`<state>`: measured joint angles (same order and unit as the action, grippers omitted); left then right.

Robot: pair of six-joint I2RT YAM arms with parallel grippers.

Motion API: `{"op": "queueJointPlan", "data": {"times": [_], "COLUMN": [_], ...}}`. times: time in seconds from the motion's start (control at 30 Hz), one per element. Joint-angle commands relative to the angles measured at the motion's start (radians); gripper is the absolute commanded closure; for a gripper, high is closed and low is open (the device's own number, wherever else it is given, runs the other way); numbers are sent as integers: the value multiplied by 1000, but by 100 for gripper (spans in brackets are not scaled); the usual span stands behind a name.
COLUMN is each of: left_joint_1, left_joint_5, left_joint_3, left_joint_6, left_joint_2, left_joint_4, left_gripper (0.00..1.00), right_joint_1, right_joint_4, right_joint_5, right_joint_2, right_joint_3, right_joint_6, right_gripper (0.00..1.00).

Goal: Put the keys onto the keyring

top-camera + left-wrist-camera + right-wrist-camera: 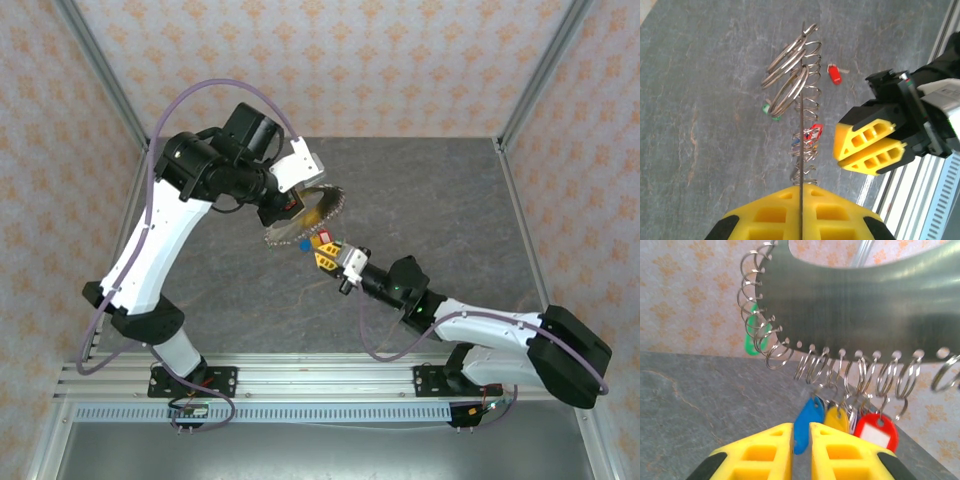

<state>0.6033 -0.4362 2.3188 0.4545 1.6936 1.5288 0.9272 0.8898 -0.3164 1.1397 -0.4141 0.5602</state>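
1. The left gripper (801,194) is pressed shut on the keyring (850,295), a flat metal plate held above the middle of the table (420,190).
2. The keyring's long axis runs crosswise to the left fingers. Its ringed edge faces down toward the right gripper (801,432).
3. Blue, yellow and red keys (836,417) hang from the rings just above the right fingers. Those fingers sit a slit apart, and I cannot tell whether they pinch anything.
4. The walls stand well apart on all sides.

Right arm's yellow jaws just beside the keys (303,243) below the keyring (322,208).
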Motion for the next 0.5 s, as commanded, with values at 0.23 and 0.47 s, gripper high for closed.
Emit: {"op": "queueJointPlan", "data": {"times": [0.23, 0.47], "left_joint_1": [43, 52], "left_joint_5": [86, 94], "left_joint_3": [118, 118], "left_joint_6": [22, 8], "left_joint_2": [52, 57], "left_joint_4": [90, 90], "left_gripper": [100, 100], "right_joint_1": [29, 49], "right_joint_4": [109, 211], "right_joint_5": [-53, -16], "right_joint_2": [72, 161], "right_joint_3": [-10, -44], "right_joint_6": [-51, -44], "right_gripper": [84, 84]}}
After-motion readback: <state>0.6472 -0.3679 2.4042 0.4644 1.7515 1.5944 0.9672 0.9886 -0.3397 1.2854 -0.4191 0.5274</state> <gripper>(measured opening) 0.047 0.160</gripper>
